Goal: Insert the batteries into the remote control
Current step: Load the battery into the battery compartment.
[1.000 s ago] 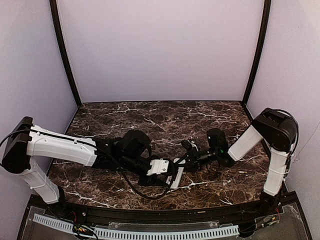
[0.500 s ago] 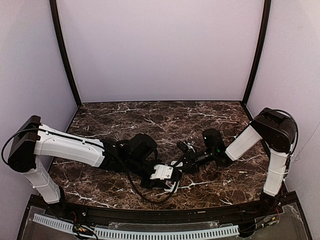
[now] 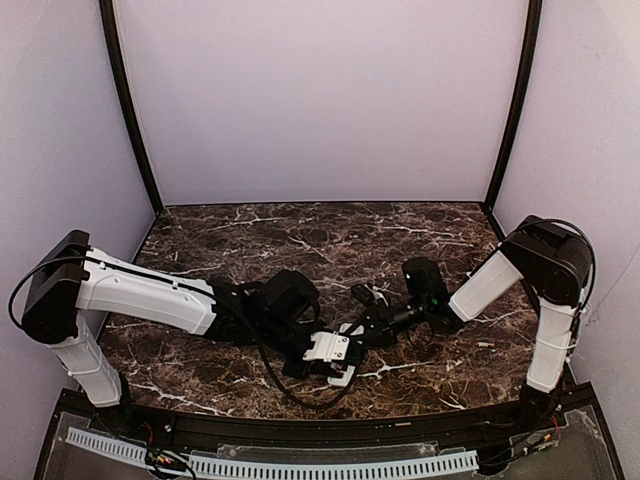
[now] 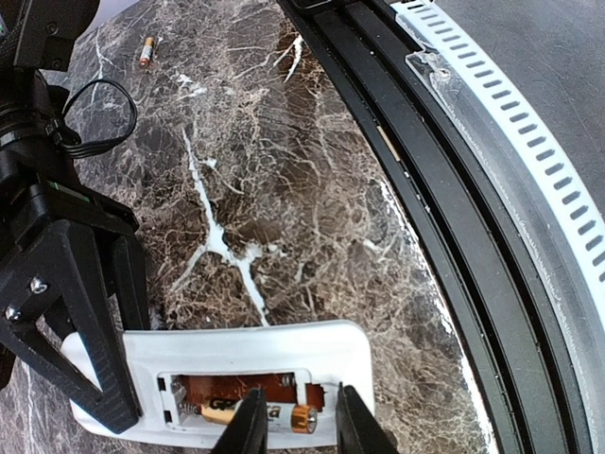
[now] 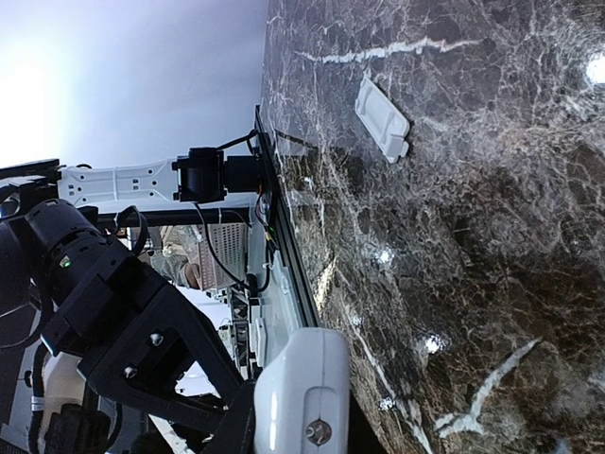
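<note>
So, dark marble table (image 3: 300, 235), both arms reaching in and meeting near the middle of the near edge. Left arm (image 3: 140, 290) comes across from the left edge, right arm (image 3: 480, 285) from the right edge, wrists almost touching.

Black rail and white slotted strip (image 4: 529, 161) run along the near edge, just beside the remote.

Remote (image 4: 284, 350): white, back side up, lying with its length toward the near edge at about mid-table. Its battery compartment is uncovered, and brown board shows inside it. Cannot tell if the remote rests on the table or is lifted off it.

Right gripper (image 4: 106, 397): black jaws clenched on one short end of the remote, one above and one below.

Left gripper (image 4: 301, 402): over the compartment at the remote's other end. Jaws stand narrow with a small gap between them. One finger (image 4: 250, 421) crosses in front of the seated battery, the other sits past its gold tip. Cannot tell whether they clamp it or only touch it.

Cover (image 5: 383, 118): small flat white piece lying on bare table, well apart from the grippers.

Seated battery (image 4: 284, 416): in the compartment, lengthwise, gold end between the left jaws.

Loose battery (image 4: 146, 52): alone on the table beyond the right wrist, well apart from the remote.
</note>
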Controlling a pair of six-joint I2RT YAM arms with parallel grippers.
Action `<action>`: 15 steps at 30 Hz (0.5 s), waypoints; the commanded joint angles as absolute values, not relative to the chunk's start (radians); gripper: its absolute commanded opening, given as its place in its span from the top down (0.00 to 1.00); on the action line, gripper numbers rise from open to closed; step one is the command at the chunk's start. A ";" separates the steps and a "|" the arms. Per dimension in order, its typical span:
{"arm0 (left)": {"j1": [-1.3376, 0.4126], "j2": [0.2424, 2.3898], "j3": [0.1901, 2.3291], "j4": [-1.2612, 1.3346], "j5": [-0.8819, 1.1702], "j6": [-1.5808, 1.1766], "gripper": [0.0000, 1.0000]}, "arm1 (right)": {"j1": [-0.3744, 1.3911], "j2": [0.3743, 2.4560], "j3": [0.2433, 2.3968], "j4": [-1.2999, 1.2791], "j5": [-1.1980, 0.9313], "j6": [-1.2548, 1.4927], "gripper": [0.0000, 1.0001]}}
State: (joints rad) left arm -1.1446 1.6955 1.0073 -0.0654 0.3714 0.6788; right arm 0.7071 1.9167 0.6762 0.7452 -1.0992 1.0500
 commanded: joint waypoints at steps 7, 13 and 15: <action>-1.151 1.720 1.049 -0.145 0.325 0.709 0.80 | 0.724 1.932 0.689 0.775 -1.118 1.046 1.00; -1.151 1.738 1.052 -0.153 0.315 0.708 0.82 | 0.727 1.928 0.689 0.782 -1.121 1.050 1.00; -1.150 1.744 1.054 -0.154 0.315 0.707 0.83 | 0.730 1.926 0.688 0.787 -1.124 1.049 1.00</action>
